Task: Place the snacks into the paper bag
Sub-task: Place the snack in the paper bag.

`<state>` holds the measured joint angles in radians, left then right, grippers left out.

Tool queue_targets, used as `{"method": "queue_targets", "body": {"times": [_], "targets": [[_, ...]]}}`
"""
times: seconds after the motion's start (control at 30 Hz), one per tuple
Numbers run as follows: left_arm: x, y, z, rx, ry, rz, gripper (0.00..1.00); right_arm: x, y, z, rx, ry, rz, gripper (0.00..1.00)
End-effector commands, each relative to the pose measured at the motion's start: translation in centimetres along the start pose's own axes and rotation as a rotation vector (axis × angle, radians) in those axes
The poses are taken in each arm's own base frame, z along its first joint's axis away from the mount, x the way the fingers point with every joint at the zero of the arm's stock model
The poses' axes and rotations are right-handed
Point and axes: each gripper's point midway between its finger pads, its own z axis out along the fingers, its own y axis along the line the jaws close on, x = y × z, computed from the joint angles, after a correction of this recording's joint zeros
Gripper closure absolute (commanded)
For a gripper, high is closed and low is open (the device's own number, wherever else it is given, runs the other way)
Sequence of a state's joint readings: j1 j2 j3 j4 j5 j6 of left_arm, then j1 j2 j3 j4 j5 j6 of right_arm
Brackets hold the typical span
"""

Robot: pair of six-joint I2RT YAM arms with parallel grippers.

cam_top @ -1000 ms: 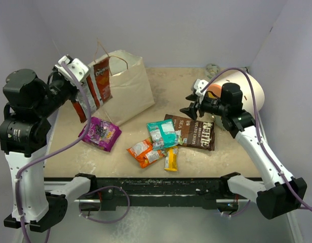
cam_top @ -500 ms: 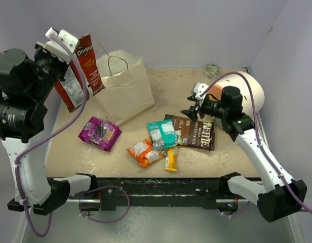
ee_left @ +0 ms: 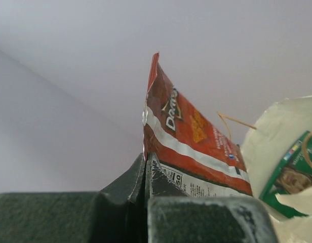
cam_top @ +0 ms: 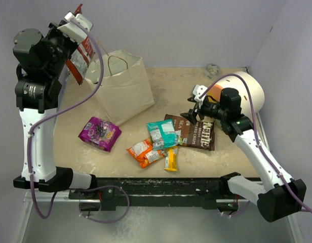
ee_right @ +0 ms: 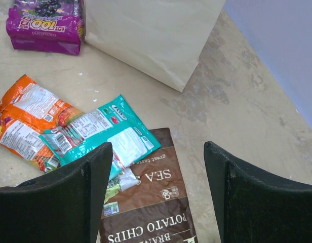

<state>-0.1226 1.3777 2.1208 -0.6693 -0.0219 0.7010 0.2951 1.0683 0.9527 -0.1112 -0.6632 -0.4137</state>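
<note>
My left gripper [cam_top: 72,38] is raised high at the back left, shut on a red-white pouch [cam_top: 83,54] that hangs over the left rim of the paper bag [cam_top: 124,90]. In the left wrist view the jaws pinch the red-white pouch [ee_left: 194,139] at its edge, and a green packet [ee_left: 291,169] shows inside the paper bag [ee_left: 277,131]. On the table lie the purple [cam_top: 99,133], orange [cam_top: 144,152], teal [cam_top: 162,132] and brown [cam_top: 197,132] packets and a yellow bar [cam_top: 171,158]. My right gripper [cam_top: 189,114] hovers open above the brown bag [ee_right: 151,207], with nothing between its fingers.
A big cream cylinder [cam_top: 245,87] lies at the back right behind the right arm. Walls close in the table on the left, back and right. A small grey lump [cam_top: 212,69] sits by the back wall.
The left arm has lifted the red-white pouch from beside the paper bag to above its left rim. The right gripper's jaws have spread wider and it has shifted slightly.
</note>
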Motion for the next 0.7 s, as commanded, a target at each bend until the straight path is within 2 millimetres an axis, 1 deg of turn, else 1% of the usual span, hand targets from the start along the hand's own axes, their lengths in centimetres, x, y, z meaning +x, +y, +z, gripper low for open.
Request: {"method": "queue_targets", "body": {"times": [0.0, 0.13, 0.33, 0.47, 0.5, 0.67], "targets": [[-3.5, 3.6, 1.8, -0.149, -0.158, 0.097, 1.00, -1.2, -0.7, -0.2, 0.027, -0.040, -0.043, 0.25], [-4.0, 3.1, 3.9, -0.146, -0.210, 0.140, 1.00, -1.0, -0.6, -0.2, 0.028, -0.040, -0.044, 0.24], [-4.8, 1.1, 6.4, -0.076, -0.291, 0.204, 1.00, -1.0, -0.5, -0.3, 0.027, -0.044, -0.047, 0.23], [-4.4, 0.2, 8.1, -0.054, -0.306, 0.248, 1.00, -0.9, -0.4, -0.3, 0.024, -0.044, -0.045, 0.23], [-4.2, -0.6, 9.0, -0.032, -0.317, 0.264, 1.00, -0.8, -0.4, -0.3, 0.024, -0.045, -0.046, 0.22], [-3.4, -2.5, 10.7, 0.023, -0.332, 0.272, 1.00, -0.7, -0.4, -0.3, 0.026, -0.044, -0.045, 0.22]]}}
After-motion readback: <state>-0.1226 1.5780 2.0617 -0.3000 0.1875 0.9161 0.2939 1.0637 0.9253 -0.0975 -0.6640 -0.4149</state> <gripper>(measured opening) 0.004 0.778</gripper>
